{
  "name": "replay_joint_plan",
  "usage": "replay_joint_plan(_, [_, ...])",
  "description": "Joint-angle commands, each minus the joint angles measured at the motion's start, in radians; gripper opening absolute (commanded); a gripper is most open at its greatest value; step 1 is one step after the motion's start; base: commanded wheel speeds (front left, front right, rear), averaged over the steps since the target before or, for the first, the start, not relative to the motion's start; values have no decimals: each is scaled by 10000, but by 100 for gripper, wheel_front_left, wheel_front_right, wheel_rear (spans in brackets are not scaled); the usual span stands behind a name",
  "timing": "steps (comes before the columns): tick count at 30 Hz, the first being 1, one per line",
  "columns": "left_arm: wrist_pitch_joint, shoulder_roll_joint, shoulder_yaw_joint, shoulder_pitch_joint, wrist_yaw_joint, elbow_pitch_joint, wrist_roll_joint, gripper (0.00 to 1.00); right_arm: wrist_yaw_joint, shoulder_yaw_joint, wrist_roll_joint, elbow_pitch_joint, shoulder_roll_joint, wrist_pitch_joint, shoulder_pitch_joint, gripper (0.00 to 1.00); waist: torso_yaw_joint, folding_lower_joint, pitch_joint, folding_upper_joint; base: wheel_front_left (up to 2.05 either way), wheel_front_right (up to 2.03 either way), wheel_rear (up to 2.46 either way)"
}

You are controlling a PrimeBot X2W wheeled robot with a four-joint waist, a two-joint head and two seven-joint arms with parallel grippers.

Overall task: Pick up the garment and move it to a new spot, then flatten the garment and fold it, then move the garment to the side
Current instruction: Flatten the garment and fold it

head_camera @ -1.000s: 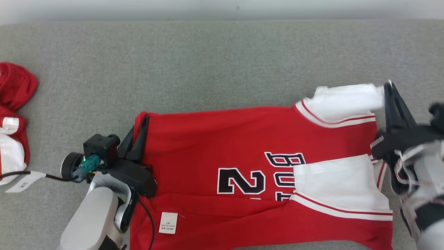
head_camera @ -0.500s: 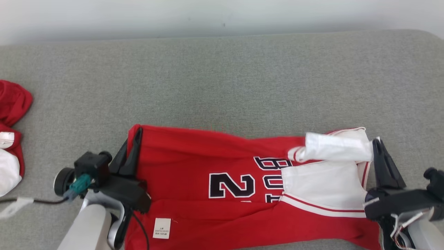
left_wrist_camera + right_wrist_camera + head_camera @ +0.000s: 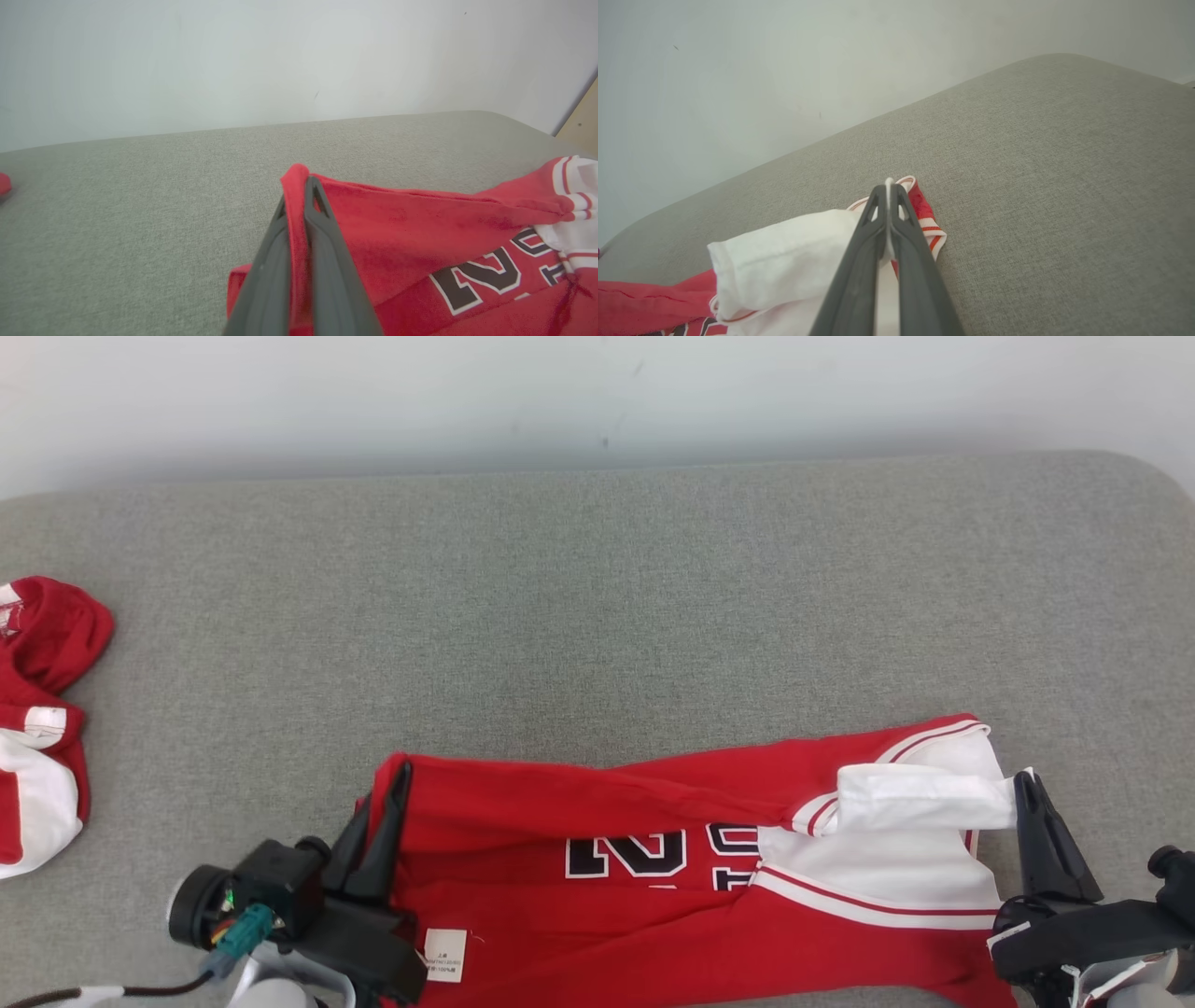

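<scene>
as the garment (image 3: 607, 905) is clamped by the left gripper (image 3: 392, 782) and right gripper (image 3: 1025, 782), the fold is judged half-made, the side move undone.

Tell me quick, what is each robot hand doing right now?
Left gripper: shut, pinching the red jersey at its hem corner.
Right gripper: shut, pinching the jersey's white sleeve.

You had a grey fabric-covered surface (image 3: 597, 616) in front of you, its far right corner rounded. The red jersey (image 3: 607, 915) lay along its near edge, partly folded over, with its white sleeves toward the right. Well apart, at the left edge, a second red-and-white garment (image 3: 47, 635) lay crumpled.
</scene>
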Motion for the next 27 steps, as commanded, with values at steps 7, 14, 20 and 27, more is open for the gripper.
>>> replay_joint_plan(7, [-10,-119,-203,602,22,80,-73,0,-16,136,-131,284,6,-19,224,0,41,1,-270,1,0,0,0])
replay_joint_plan(14, [-10,-296,79,1028,22,295,-33,100,-16,328,-379,903,4,-18,417,0,97,1,-593,1,0,0,0])
replay_joint_plan(20, [-10,-550,807,1653,22,4,161,100,-16,63,-681,1196,119,-19,485,100,181,1,-797,1,0,0,0])
replay_joint_plan(27, [-10,-981,1759,2542,22,-517,738,100,-16,-281,-981,975,268,-20,783,100,374,1,-1059,1,0,0,0])
